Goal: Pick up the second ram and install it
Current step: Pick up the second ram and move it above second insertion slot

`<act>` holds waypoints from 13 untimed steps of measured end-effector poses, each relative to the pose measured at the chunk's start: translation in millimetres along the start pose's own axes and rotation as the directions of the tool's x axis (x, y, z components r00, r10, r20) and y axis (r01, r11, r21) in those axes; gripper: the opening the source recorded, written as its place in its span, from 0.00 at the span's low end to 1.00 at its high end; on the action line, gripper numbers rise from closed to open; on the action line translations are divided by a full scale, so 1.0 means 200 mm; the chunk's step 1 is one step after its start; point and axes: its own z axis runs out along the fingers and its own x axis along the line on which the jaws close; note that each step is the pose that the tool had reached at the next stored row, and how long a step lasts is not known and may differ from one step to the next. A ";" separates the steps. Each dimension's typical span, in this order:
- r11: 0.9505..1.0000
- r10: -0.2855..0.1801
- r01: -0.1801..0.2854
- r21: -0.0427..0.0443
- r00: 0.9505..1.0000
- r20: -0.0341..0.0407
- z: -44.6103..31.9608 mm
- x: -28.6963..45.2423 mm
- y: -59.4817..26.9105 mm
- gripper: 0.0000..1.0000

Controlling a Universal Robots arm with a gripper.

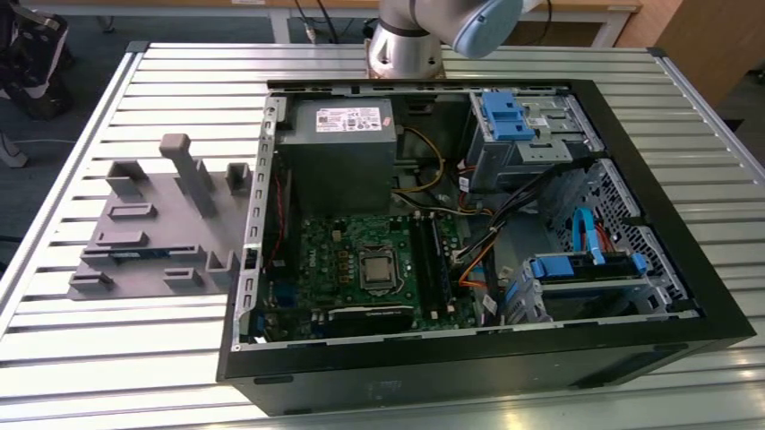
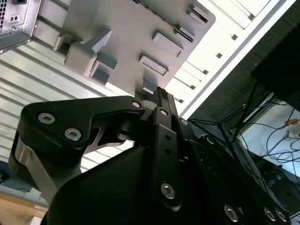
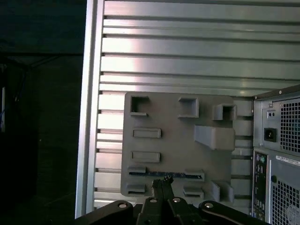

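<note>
The second ram (image 3: 166, 174) is a thin blue stick lying on edge in a slot of the grey holder plate (image 3: 178, 140). In the exterior view the ram (image 1: 134, 253) shows as a short blue strip low on the same plate (image 1: 143, 224), left of the open computer case. My gripper (image 3: 161, 183) hangs well above the plate with its tip off to the back left of the ram's slot. Its black fingers (image 2: 161, 101) are pressed together with nothing between them. The green motherboard (image 1: 347, 260) with its long dark memory slots (image 1: 425, 260) lies inside the case.
The open black case (image 1: 478, 349) fills the table's middle and right. It holds a grey power supply (image 1: 340, 143), blue drive latches (image 1: 508, 116) and loose cables (image 1: 502, 215). Upright grey pegs (image 1: 192, 170) rise from the holder plate. The arm's base (image 1: 400, 45) stands behind the case.
</note>
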 end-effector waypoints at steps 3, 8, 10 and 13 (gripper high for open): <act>1.000 -0.024 0.024 0.006 1.000 -0.002 -0.001 0.001 -0.002 0.11; 1.000 -0.029 0.030 0.007 1.000 -0.002 0.000 0.005 -0.005 0.11; 0.999 -0.044 0.044 0.007 0.999 -0.002 0.000 0.005 -0.005 0.11; 0.996 -0.086 0.086 0.008 0.996 -0.004 0.000 0.005 -0.005 0.11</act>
